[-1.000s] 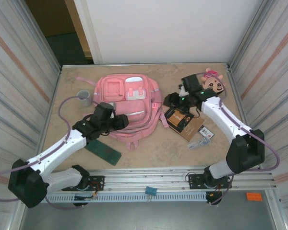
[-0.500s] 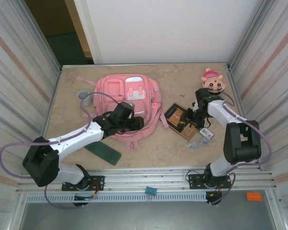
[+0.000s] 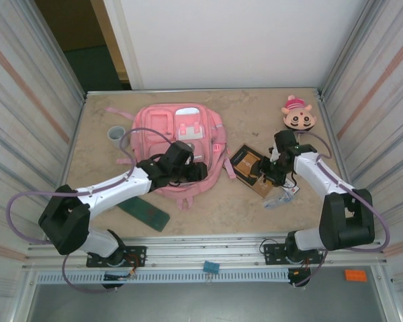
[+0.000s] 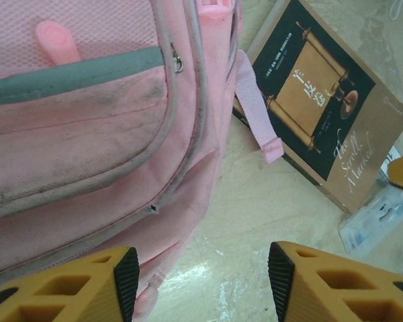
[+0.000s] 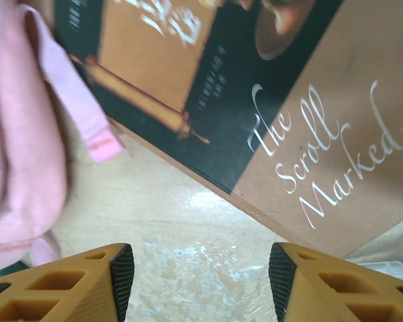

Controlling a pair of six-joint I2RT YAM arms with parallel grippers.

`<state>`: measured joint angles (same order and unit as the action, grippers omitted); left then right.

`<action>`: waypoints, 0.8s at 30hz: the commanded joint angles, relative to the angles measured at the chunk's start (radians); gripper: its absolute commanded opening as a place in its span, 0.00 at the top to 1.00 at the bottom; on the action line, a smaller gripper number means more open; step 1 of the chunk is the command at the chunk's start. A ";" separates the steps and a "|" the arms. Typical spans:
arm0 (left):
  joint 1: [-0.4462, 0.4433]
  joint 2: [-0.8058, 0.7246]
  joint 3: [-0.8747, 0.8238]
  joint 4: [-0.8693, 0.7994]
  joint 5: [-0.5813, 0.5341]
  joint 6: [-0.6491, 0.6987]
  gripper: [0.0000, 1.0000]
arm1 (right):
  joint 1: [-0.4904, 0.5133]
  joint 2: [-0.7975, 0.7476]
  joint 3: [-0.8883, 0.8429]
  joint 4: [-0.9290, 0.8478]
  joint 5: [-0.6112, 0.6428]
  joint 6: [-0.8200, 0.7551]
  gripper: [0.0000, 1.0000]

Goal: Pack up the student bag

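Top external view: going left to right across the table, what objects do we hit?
Grey cup → student bag → brown-and-black book → cartoon plush. Green flat case and clear packet overlap others sideways, so they're skipped.

Top view: left end effector (image 3: 198, 173) covers the student bag (image 3: 168, 131) lower front; right end effector (image 3: 265, 171) hides the book (image 3: 244, 161) middle. Right wrist: book cut off top and right. Clear packet (image 3: 277, 200) contents too small to tell.
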<state>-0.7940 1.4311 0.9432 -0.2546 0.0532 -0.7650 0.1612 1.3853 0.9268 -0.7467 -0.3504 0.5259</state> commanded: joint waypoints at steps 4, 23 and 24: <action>-0.008 0.004 0.031 0.016 0.014 -0.012 0.45 | -0.050 0.060 0.162 -0.111 0.080 -0.150 0.43; -0.007 0.010 0.028 0.017 0.018 -0.014 0.45 | -0.120 0.187 0.086 -0.033 0.068 -0.198 0.43; -0.008 0.014 0.029 0.017 0.021 -0.015 0.45 | -0.120 0.182 0.075 -0.034 0.064 -0.194 0.43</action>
<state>-0.7940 1.4311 0.9482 -0.2478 0.0601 -0.7685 0.0460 1.6073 1.0298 -0.7761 -0.2840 0.3313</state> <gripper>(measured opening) 0.555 0.573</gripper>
